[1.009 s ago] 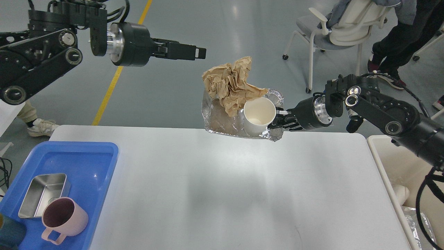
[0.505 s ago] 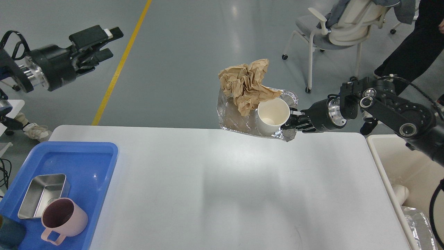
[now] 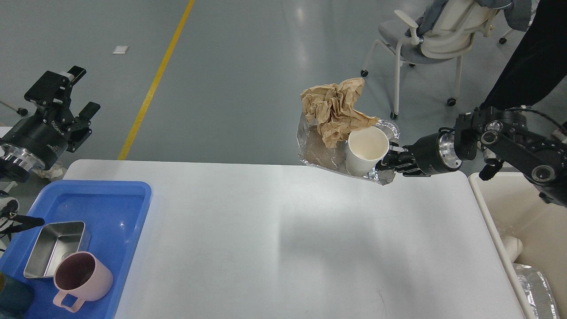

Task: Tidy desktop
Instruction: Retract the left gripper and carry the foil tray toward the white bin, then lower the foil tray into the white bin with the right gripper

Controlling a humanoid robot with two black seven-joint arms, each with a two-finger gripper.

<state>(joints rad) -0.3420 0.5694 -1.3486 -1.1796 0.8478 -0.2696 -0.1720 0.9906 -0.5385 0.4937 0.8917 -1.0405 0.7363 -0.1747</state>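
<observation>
Foil tray point(image 3: 320, 152) farther right, with paper cup point(image 3: 366, 151), crumpled paper point(image 3: 335, 109).

1. My left gripper point(image 3: 73, 95) is raised at the far left, fingers spread apart, pointing up and away.
2. My right gripper point(image 3: 389, 160) reaches leftward, fingers clamped on something.

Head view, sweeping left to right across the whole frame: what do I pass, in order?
Left tool → pink mug in the blue tray → bare middle of the desktop → foil tray carrying crumpled brown paper → white paper cup → right tool → beige bin.
</observation>
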